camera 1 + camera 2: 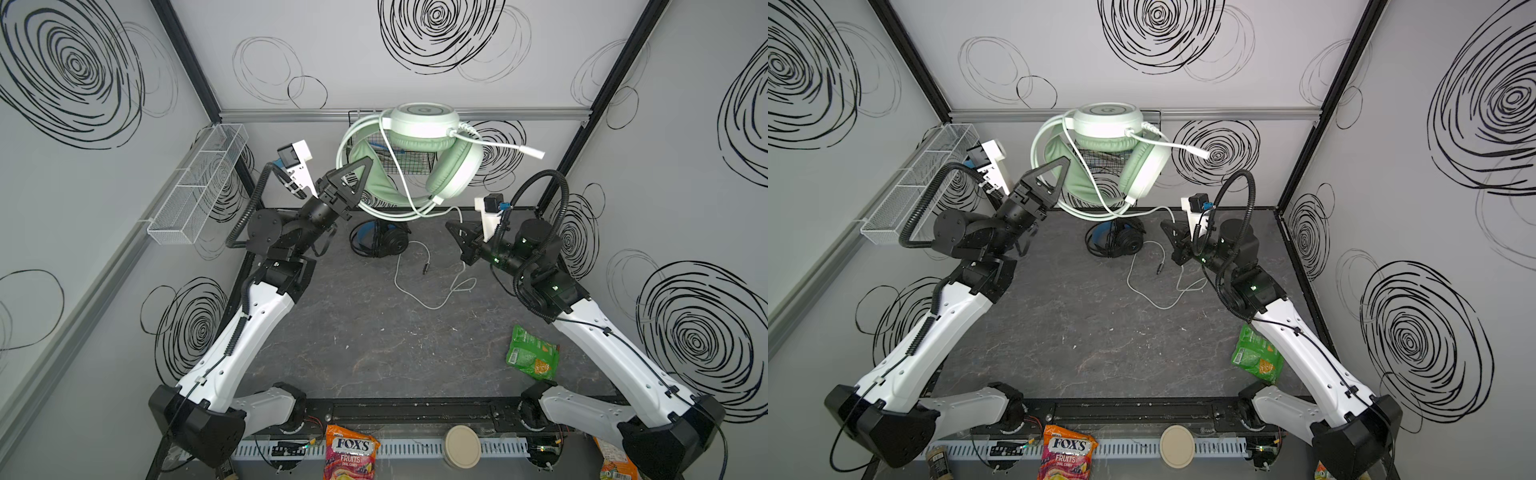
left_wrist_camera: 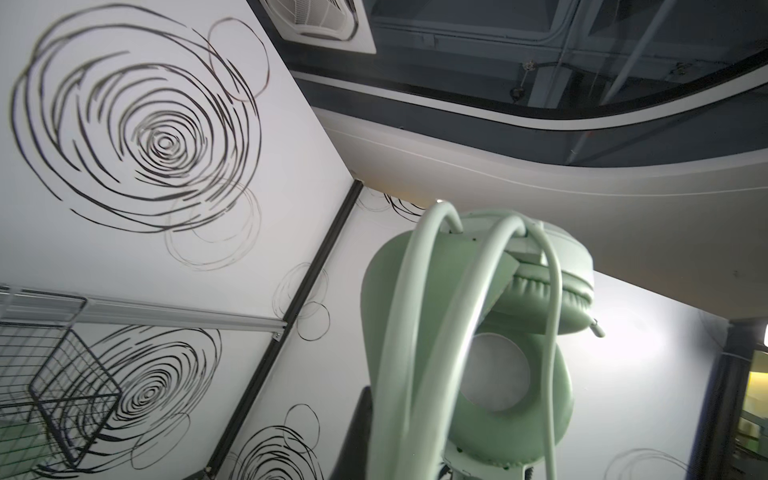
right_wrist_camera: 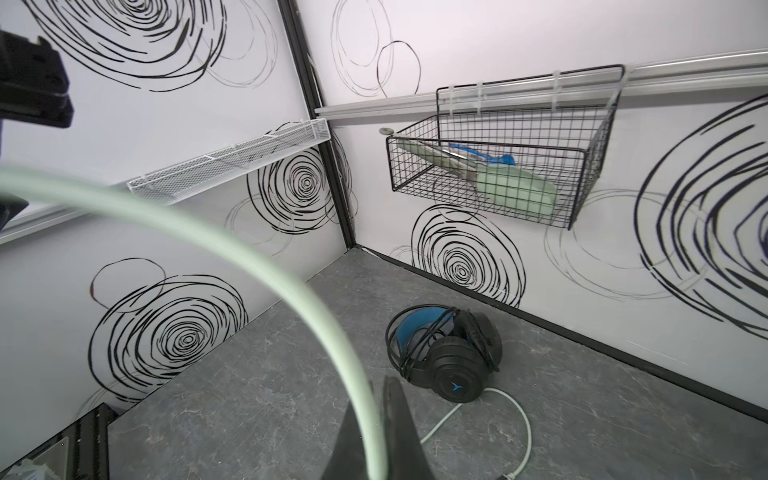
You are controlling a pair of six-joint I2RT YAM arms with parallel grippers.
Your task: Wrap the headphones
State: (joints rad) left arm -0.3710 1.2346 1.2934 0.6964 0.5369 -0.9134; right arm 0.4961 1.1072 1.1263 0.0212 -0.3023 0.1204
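Note:
The mint-green headphones (image 1: pixel 424 124) (image 1: pixel 1106 120) (image 2: pixel 540 415) hang in the air near the back wall. My left gripper (image 1: pixel 362 163) (image 1: pixel 1064 161) is shut on their headband, and one dark finger (image 2: pixel 360 436) shows beside the band. Their pale cable (image 1: pixel 415 291) (image 1: pixel 1142 291) (image 3: pixel 249 257) crosses an ear cup, drops to my right gripper (image 1: pixel 454 227) (image 1: pixel 1165 226) (image 3: pixel 380 399), which is shut on it, then trails in loops over the table. The black headphones with a blue headband (image 1: pixel 386 241) (image 1: pixel 1121 241) (image 3: pixel 449 357) lie on the table at the back, with black cable wound round them.
A black wire basket (image 1: pixel 415 162) (image 3: pixel 498 166) hangs on the back wall behind the raised headset. A white mesh tray (image 1: pixel 199 183) is on the left wall. A green snack bag (image 1: pixel 532 353) lies at the right. A candy bag (image 1: pixel 351 453) and a round lid (image 1: pixel 462 446) sit at the front edge.

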